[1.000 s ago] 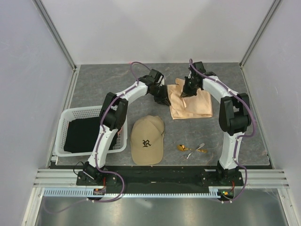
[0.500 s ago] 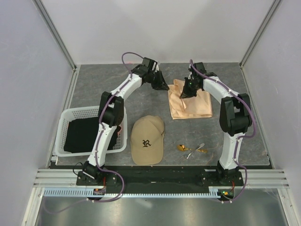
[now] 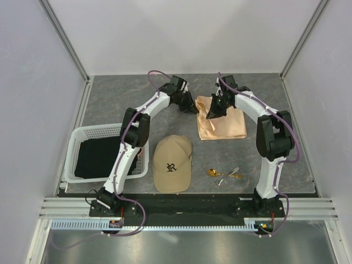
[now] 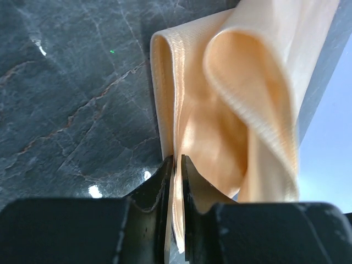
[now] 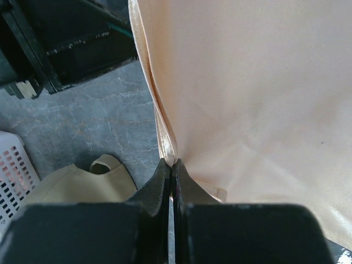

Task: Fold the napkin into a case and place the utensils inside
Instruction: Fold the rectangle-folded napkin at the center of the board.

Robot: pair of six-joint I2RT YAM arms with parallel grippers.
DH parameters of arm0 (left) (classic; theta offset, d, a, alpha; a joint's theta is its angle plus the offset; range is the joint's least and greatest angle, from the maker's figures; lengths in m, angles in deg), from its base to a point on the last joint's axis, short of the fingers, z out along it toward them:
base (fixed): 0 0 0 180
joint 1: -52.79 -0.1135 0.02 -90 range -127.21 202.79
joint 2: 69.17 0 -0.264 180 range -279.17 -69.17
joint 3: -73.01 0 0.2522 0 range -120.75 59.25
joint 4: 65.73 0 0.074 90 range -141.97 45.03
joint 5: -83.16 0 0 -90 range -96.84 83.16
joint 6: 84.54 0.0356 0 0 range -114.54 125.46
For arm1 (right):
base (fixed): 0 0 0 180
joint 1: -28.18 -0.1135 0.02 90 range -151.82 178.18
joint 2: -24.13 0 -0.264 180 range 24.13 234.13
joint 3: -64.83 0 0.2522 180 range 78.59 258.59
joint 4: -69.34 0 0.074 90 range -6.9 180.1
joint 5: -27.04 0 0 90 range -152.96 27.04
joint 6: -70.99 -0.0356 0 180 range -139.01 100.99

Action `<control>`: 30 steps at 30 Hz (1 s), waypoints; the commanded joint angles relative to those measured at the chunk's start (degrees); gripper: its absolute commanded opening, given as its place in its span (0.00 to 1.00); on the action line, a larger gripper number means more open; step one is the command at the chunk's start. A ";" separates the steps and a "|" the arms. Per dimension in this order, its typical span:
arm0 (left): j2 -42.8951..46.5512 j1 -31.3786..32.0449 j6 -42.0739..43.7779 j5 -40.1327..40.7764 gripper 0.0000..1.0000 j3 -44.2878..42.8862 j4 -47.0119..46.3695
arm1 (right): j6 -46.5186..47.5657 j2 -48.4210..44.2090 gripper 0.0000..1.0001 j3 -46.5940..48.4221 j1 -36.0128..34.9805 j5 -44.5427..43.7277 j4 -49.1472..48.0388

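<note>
Wrist views show the left claw (image 4: 177, 165) and right claw (image 5: 171, 165) each pinching a raised fold of the napkin (image 3: 226, 125) (top view hides both grips). The napkin lies far-centre on the worktop (image 3: 132, 93), roughly square.

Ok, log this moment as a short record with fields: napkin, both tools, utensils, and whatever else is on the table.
napkin: peach cloth, partly folded, far right of the table, left edge pinched up
left tool: shut on the napkin's edge
right tool: shut on the napkin's edge
utensils: lying loose near the right arm's base, none in the napkin
baseball cap: tan, near centre, left of the utensils
basket: white, left side, black cloth inside
</note>
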 commanded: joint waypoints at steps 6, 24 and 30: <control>2.18 0.15 -0.83 0.13 0.15 -0.02 -1.58 | -0.54 -1.45 0.00 -1.69 -0.84 1.46 -0.43; 2.62 0.51 -0.39 1.01 0.13 3.50 -1.84 | -2.39 -1.89 0.00 -1.07 -1.10 3.57 -1.40; 2.88 0.51 -0.04 1.10 0.13 3.76 -1.84 | -2.74 -1.80 0.00 -2.21 -1.10 3.40 -1.84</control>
